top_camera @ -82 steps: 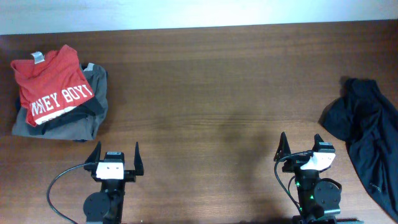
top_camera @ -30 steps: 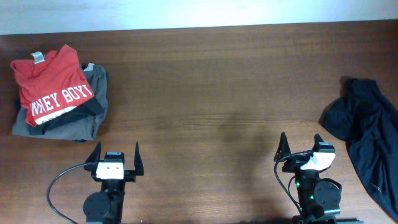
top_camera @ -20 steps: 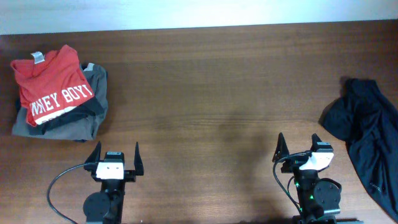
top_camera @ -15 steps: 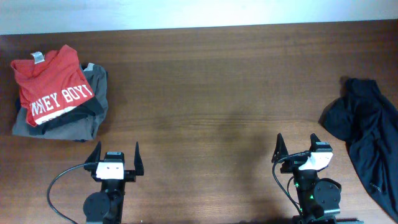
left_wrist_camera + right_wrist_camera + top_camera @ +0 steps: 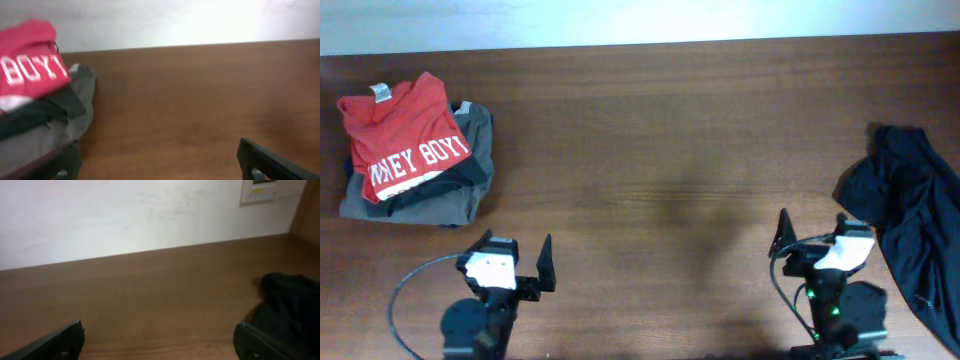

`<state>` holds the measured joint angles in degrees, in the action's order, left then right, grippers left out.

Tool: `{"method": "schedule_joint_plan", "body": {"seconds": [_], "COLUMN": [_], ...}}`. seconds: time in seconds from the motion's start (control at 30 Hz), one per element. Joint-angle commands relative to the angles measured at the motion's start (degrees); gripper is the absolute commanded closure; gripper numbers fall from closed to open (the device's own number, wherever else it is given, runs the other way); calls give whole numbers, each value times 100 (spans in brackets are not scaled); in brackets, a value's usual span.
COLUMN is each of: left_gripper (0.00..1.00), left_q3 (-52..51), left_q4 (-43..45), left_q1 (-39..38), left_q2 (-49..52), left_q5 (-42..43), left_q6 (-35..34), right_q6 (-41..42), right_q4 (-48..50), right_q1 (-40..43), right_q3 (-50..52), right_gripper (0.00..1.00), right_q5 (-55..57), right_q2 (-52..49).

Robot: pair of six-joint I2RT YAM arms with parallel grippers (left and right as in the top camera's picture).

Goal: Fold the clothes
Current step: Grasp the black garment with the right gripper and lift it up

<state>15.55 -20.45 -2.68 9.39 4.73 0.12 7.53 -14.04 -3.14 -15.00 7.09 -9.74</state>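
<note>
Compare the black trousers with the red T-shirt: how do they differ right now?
The black trousers lie crumpled in a heap; the red T-shirt is folded flat. The trousers rest on the table at right; the T-shirt tops a grey garment at left. The T-shirt has white lettering; the trousers look plain. Neither is held.

Table (image 5: 650, 120): brown wood, seen from above.
Left end: red T-shirt (image 5: 405, 140) with white lettering, lying on a folded grey garment (image 5: 450, 205).
Right end: black trousers (image 5: 910, 220), crumpled in a heap.
Left gripper (image 5: 513, 252): near edge, jaws wide apart, empty.
Right gripper (image 5: 815, 236): near edge, jaws spread, empty, just beside the trousers.
</note>
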Motion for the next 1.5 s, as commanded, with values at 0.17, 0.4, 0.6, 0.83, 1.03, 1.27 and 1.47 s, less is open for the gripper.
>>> {"method": "schedule_joint_plan", "body": {"seconds": [0.17,0.4,0.6,0.83,1.03,1.27,1.47], "left_gripper": [1,1,1,1,1,1,1], "left_q3": [1827,2931,3338,3348,3348,3348,3346], "left_q4": [-938,-1899,-2208,-2205,-2205,-2201,-2184], "left_q1": [-28,-26,-28,-28,-28,-28,-28], "left_q2": [1976,3407,4286,4572,4612,4616,4616], "left_q5": [146,144,155,151,151,151,151], "left_q6": [-57,-55,-59,-57,-57,-57,-57], "right_q6": [-179,-175,-168,-28,-24,-24,-24], "right_q4": [-1147,-2632,-3353,-2979,-2566,-1941,-1602], "right_q1": [-9,269,826,1799,2461,2712,2712], "right_q3": [-2323,-4054,-5023,-5106,-5106,-5106,-5106], "right_gripper": [1,1,1,1,1,1,1], "right_q5": [284,258,260,267,260,197,44], "right_q2": [-2273,-4612,-6371,-7606,-8620,-9449,-9954]}}
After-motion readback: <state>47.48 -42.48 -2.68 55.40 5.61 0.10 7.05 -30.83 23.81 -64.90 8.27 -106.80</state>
